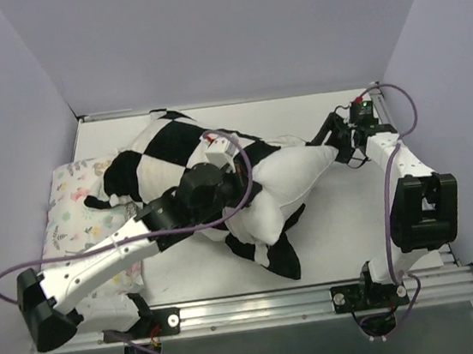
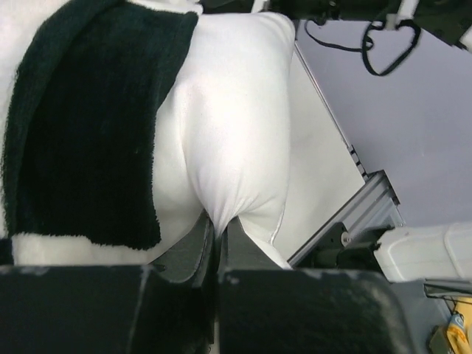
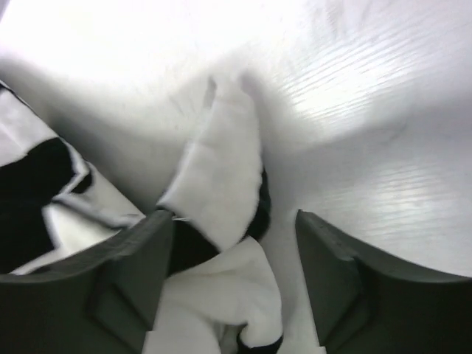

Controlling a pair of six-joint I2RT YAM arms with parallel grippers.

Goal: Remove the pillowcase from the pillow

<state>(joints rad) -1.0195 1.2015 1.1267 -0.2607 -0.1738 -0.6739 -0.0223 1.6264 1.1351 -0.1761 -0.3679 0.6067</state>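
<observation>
White pillow [image 1: 293, 179] half out of pillowcase [image 1: 168, 146]

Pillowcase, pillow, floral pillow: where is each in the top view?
pillowcase [image 1: 172, 146]: top view, checked fabric near far end.
pillow [image 1: 292, 174]: top view, exposed white middle.
floral pillow [image 1: 70, 193]: top view, printed upper face.

No text, label, brand or number can be read in any view. Any marking on the yellow object [image 2: 457, 330] at the lower right of the left wrist view is too blurred to be read.
</observation>
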